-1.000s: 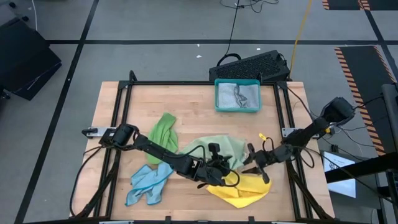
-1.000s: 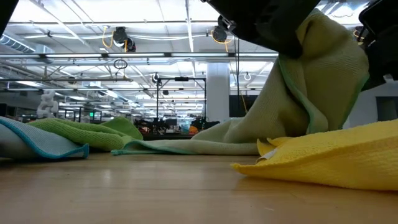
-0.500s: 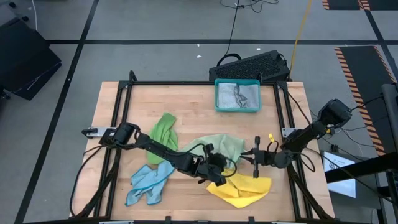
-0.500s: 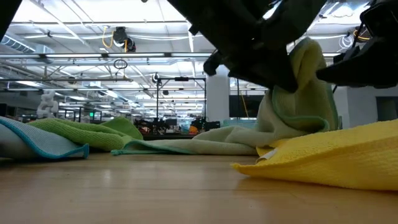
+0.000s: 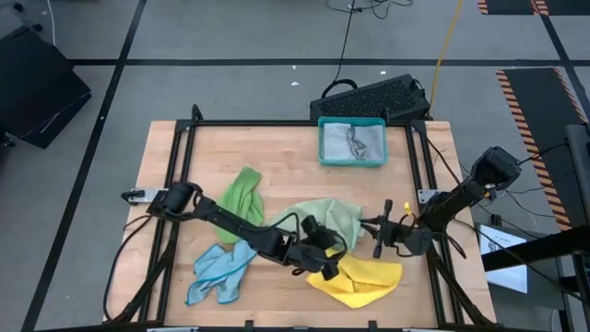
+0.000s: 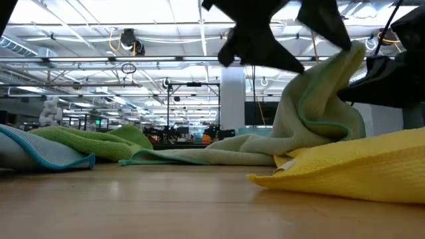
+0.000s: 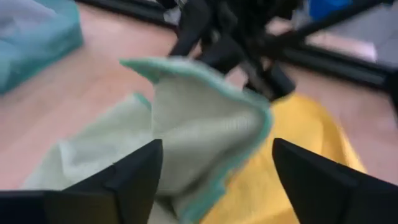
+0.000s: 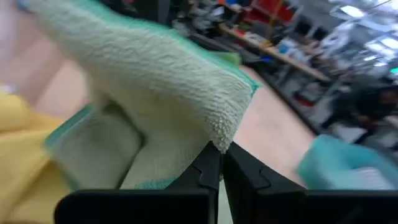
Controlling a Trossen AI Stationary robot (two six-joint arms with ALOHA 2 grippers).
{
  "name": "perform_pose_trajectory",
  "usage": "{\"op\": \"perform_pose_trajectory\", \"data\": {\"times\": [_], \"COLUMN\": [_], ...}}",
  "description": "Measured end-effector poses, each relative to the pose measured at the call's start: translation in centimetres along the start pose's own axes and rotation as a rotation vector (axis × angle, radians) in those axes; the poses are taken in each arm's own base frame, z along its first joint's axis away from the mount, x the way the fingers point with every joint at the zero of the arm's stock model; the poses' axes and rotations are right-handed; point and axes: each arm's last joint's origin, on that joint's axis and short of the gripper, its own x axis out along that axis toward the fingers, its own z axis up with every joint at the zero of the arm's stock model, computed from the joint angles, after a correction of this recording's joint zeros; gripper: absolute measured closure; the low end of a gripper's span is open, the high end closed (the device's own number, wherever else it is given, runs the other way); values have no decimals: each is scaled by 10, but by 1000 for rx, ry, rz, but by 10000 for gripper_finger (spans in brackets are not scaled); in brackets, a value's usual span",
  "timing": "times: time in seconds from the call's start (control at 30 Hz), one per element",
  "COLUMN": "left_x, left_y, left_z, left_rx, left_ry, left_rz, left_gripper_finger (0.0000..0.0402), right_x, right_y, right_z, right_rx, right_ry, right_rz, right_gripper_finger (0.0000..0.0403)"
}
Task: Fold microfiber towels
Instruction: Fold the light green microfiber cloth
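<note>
Nearest on the table lie the yellow towel, crumpled at the near right, and the light blue towel, bunched at the near left. In the low view the yellow towel fills the near right and a blue-edged fold of the light blue towel lies at the near left.

Just beyond the yellow towel, near the table's middle, is the pale green towel. Its right corner is pulled up off the table into a peak, while the rest trails flat to the left, as the low view shows. The right gripper has its fingers pinched together on that raised corner; in its wrist view the cloth's teal-edged tip sits right between the closed fingertips. In the high view the right gripper sits just right of the pale green towel.

The left gripper is spread wide, its two fingers apart on either side of a folded flap of the pale green towel without clamping it. From above, the left gripper sits over the seam where the pale green and yellow towels meet.

Farther left lies the bright green towel, well apart from both grippers. At the far edge stands the teal tray holding a grey towel.
</note>
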Motion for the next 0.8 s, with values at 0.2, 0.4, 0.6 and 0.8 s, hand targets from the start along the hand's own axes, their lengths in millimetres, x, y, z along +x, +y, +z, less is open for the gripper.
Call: {"op": "perform_pose_trajectory", "data": {"times": [0.2, 0.4, 0.6, 0.8], "left_x": [-8, 5, 20, 17], "left_y": [-2, 8, 30, 24], "left_z": [19, 36, 28, 25], "left_rx": [8, -63, -132, 13], "left_ry": [-156, -271, -150, -131], "left_rz": [67, 24, 100, 66], "left_gripper_finger": [74, 73, 106, 249], "right_x": [1, 4, 5, 4], "right_y": [2, 6, 6, 6], "right_z": [12, 26, 37, 38], "right_rx": [-110, -186, -222, -224], "right_ry": [-8, -13, -16, -15], "right_rz": [-97, -145, -202, -217], "right_gripper_finger": [396, 396, 396, 395]}}
